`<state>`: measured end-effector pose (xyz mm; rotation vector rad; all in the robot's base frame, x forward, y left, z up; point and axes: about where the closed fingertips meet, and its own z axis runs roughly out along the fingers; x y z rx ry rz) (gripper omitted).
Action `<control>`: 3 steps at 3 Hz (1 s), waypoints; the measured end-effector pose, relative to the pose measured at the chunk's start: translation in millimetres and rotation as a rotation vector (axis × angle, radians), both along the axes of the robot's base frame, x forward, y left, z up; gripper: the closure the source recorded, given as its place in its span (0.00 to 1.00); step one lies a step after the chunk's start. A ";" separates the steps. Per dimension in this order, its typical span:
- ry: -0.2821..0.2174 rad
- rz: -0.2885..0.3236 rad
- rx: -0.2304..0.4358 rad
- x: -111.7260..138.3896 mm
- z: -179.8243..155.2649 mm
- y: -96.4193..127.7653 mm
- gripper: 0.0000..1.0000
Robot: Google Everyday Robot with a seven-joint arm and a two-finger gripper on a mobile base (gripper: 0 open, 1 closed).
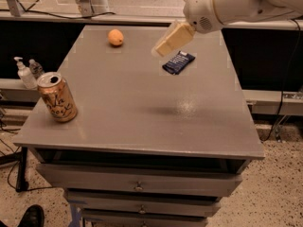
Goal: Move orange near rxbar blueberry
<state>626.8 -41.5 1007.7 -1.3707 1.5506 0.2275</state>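
The orange (115, 37) is a small round yellow-orange fruit resting toward the back left of the grey table top (137, 108). The rxbar blueberry (179, 62) lies flat in its navy wrapper right of centre, toward the back of the table. My gripper (171, 39) hangs in the air above the table, just left of and above the bar, well to the right of the orange. It holds nothing that I can see.
A copper-coloured drink can (57, 97) stands upright near the table's front left corner. Two small bottles (25, 73) stand on a ledge to the left. Drawers (138, 187) sit under the table top. A shoe (32, 216) shows at the bottom left.
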 end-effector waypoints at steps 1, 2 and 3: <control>-0.013 0.000 0.021 41.5 -15.8 12.0 0.00; -0.009 -0.009 0.029 78.4 -34.9 20.8 0.00; -0.011 -0.012 0.016 113.9 -50.6 34.0 0.00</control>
